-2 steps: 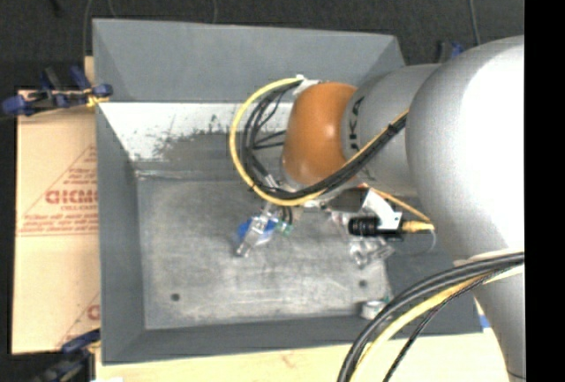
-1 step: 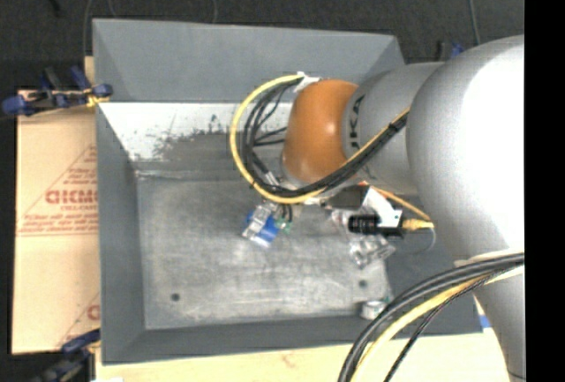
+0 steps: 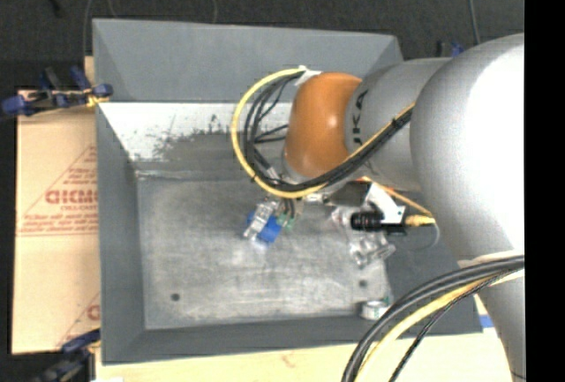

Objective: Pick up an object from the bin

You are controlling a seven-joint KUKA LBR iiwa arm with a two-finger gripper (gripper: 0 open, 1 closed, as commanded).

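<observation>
**Gripper low over a blue-and-clear piece, mid-bin**

The gripper (image 3: pixel 282 213) is seen beneath the orange wrist cover (image 3: pixel 322 124), low over the floor of the bin (image 3: pixel 119 221) near its middle. A small blue-and-clear piece (image 3: pixel 265 228) lies right at its tip — whether the two touch cannot be told. The state of the jaws cannot be told either. To the right, a black cylinder (image 3: pixel 369 220) and a clear plastic bit (image 3: pixel 371 250) are noted close together — a small grey item (image 3: pixel 372 310) sits by the near right corner.

Black lettering (image 3: pixel 357 121) on the arm (image 3: pixel 459 133), beside its orange cover (image 3: pixel 318 129) — partly hidden, no whole word reads.
</observation>
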